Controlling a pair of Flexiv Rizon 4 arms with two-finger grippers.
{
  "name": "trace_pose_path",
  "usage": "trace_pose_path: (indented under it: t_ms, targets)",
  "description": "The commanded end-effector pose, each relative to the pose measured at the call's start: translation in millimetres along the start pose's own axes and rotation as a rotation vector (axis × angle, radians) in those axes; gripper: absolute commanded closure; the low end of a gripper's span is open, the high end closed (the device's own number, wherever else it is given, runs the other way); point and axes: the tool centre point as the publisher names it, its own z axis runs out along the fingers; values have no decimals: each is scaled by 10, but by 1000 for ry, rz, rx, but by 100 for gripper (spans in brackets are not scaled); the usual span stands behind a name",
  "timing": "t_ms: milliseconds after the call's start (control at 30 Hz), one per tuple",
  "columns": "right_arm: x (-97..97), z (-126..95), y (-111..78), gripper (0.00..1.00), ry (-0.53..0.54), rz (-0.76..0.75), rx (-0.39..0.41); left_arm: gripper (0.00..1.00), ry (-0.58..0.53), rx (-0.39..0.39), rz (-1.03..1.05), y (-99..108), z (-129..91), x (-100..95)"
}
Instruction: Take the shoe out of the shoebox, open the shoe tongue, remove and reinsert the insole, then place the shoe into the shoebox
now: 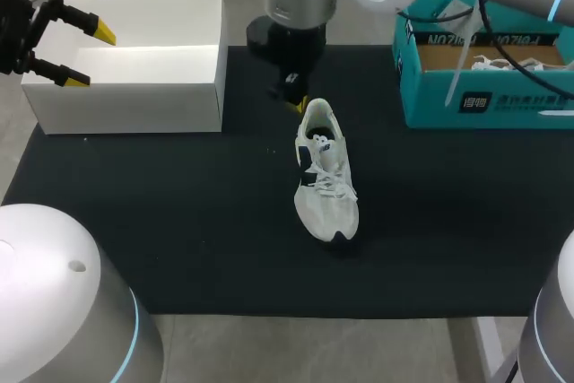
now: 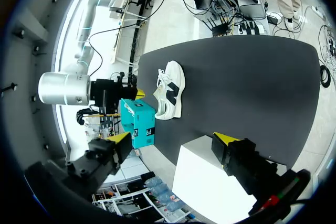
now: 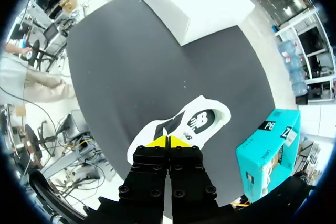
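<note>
White-and-navy shoe (image 1: 327, 190) stands upright on its sole, well apart from the open teal shoebox (image 1: 430, 100)

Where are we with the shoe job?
Done: the white shoe lies out on the mat. In hand: right gripper, shut, at its heel; left gripper open by the white box. Left: tongue and insole steps not evident, then reboxing.

Teal shoebox (image 1: 426, 96) partly beyond view's edge

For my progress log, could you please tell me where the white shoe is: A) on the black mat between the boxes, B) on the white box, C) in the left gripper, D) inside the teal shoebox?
A: the shoe rests sole-down on the mat.
</note>
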Motion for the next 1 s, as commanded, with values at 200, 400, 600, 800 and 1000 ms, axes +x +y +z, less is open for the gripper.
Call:
trace_pose_path:
  t_ms: [200, 400, 600, 800, 1000]
  targets:
    - [-224, 98, -66, 100, -1, -333, -76, 0, 3, 1, -1, 2, -3, -6]
    - [-686, 233, -11, 98, -22, -420, -33, 0, 3, 1, -1, 2, -3, -6]
    - [-1026, 341, 95, 67, -43, -469, -19, 0, 3, 1, -1, 2, -3, -6]
    - [-1245, 459, 173, 56, -64, -495, 0, 0, 3, 1, -1, 2, -3, -6]
    - [-1295, 652, 237, 54, -73, -526, -1, 0, 3, 1, -1, 2, -3, -6]
